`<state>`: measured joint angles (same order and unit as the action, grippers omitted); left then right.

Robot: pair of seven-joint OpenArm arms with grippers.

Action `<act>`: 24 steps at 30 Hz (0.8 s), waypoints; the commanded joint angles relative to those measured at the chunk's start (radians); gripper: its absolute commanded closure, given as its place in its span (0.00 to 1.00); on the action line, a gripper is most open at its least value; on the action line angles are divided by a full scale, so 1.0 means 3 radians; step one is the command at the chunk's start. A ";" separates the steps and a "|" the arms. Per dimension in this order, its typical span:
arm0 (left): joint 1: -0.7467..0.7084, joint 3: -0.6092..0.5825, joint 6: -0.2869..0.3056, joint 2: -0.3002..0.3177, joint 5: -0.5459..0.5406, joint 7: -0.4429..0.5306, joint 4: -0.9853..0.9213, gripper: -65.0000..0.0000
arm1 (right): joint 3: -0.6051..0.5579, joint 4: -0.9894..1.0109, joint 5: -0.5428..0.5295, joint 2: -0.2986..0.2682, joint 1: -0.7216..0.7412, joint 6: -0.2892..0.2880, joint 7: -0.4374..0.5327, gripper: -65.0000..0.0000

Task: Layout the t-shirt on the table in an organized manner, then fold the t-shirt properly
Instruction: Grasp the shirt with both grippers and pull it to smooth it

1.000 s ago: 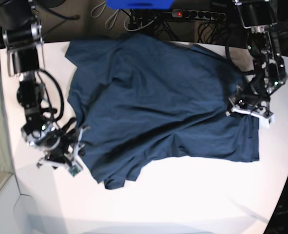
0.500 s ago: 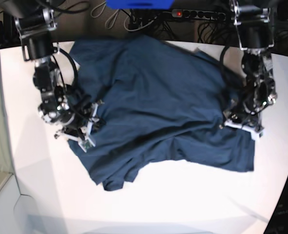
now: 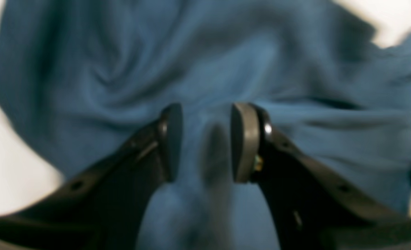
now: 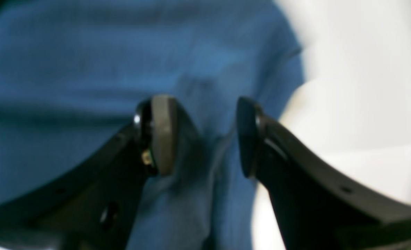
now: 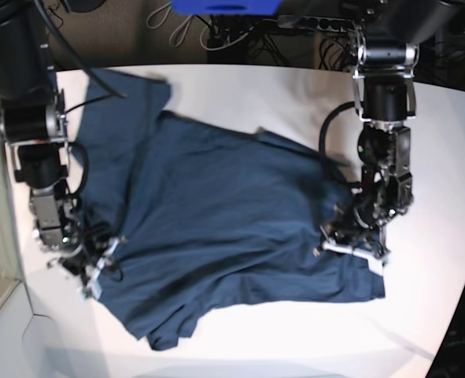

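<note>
White table (image 5: 240, 90) under both arms, cables and a power strip (image 5: 319, 22) along its far edge. Left gripper (image 3: 205, 142): pads spread, a blurred ridge of cloth rising in the gap; whether the pads press it cannot be told. Right gripper (image 4: 200, 135): pads likewise spread, a fold of cloth between them close to the garment's edge, grip also not determinable.

T-shirt (image 5: 216, 228): dark blue, lying rumpled across the middle of the table, one sleeve reaching toward the far corner on the base view's left, long creases running between the two grippers. In the base view the left gripper (image 5: 352, 246) sits on the shirt's edge at that view's right; the right gripper (image 5: 90, 264) sits at the opposite edge.

Step judged in hand: spreading the shirt flat. Done well, each gripper would take a single layer near a corner, and both would draw apart evenly and low, until the creases between them go out.
</note>
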<state>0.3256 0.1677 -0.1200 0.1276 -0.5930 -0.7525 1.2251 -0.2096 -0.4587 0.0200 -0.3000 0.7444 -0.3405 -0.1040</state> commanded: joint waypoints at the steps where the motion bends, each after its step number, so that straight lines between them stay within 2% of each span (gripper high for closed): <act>1: 0.0048 0.0006 0.0029 0.0063 -0.0133 -0.0062 0.0302 0.64 | 0.0011 -0.0197 -0.0064 -0.0010 0.0186 0.0012 0.0129 0.56; 5: -0.0377 0.0006 0.0029 0.0084 -0.0450 -0.0451 0.1207 0.64 | 0.0031 -0.0847 -0.0074 -0.0148 0.0012 0.0012 -0.0295 0.56; 8: -0.0704 -0.0024 0.0044 0.0022 -0.0568 -0.0502 0.1458 0.64 | 0.0036 -0.1353 -0.0080 -0.0158 -0.0249 0.0007 -0.0520 0.56; 12: -0.1119 -0.0239 0.0029 -0.0223 -0.0634 -0.0537 0.1417 0.64 | 0.0036 -0.2028 -0.0074 -0.0230 -0.0714 0.0007 -0.0623 0.56; 14: -0.1252 -0.0352 0.0029 -0.0274 -0.0634 -0.0507 0.1315 0.64 | 0.0036 -0.2228 -0.0069 -0.0230 -0.0878 0.0007 -0.0648 0.56; 19: -0.1303 -0.0613 0.0029 -0.0315 -0.0639 -0.0502 0.0854 0.64 | 0.0036 -0.2371 -0.0069 -0.0194 -0.1083 0.0007 -0.0653 0.56; 24: -0.1328 -0.0628 0.0024 -0.0341 -0.0645 -0.0497 0.0798 0.64 | 0.0031 -0.2355 -0.0069 -0.0179 -0.1103 0.0007 -0.0653 0.56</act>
<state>-0.0727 -0.0170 -0.0967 0.0299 -0.7822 -0.8810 1.4609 -0.2085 -1.1454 0.0040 -0.3386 0.3786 -0.3443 -0.3294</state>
